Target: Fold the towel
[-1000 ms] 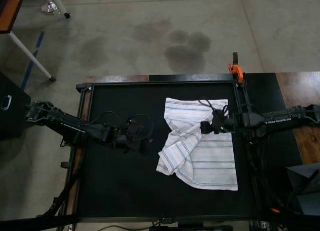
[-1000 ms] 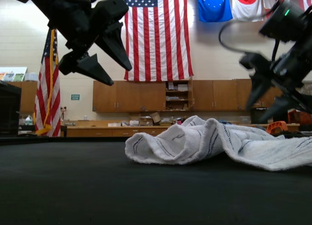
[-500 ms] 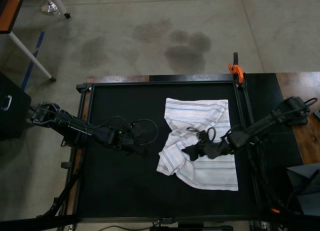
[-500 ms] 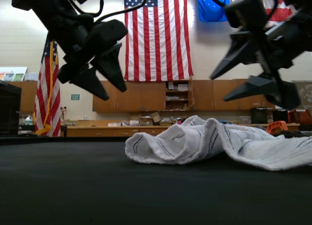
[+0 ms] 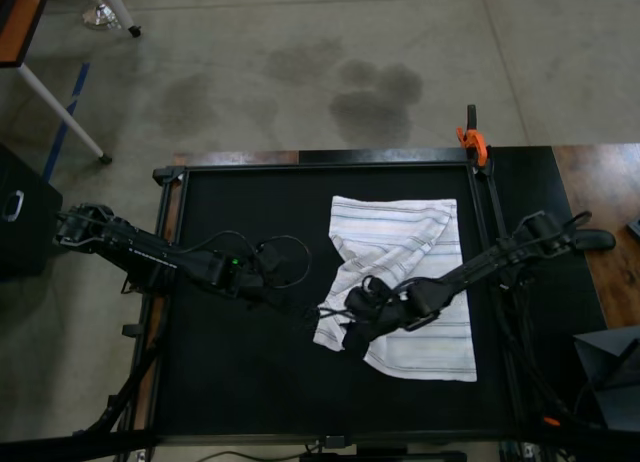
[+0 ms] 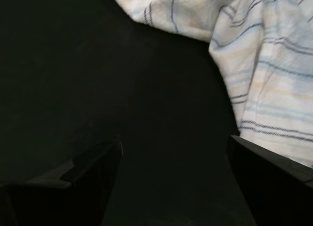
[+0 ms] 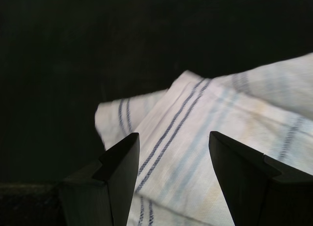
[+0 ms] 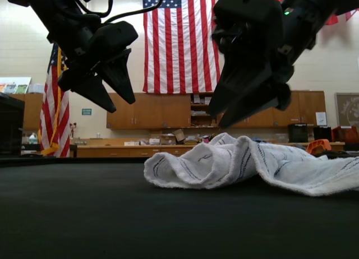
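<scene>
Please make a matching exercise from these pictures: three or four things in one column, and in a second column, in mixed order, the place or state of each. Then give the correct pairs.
Things:
1. white striped cloth towel
2. left end effector
3. right end effector
4. orange clamp

Places or states:
A. open, over the bare black mat beside the towel's edge
B. fixed at the far edge of the black table frame
C. lying rumpled on the mat, one side bunched into folds
D. open, above a corner of the towel

Pairs: 1-C, 2-A, 3-D, 4-B
</scene>
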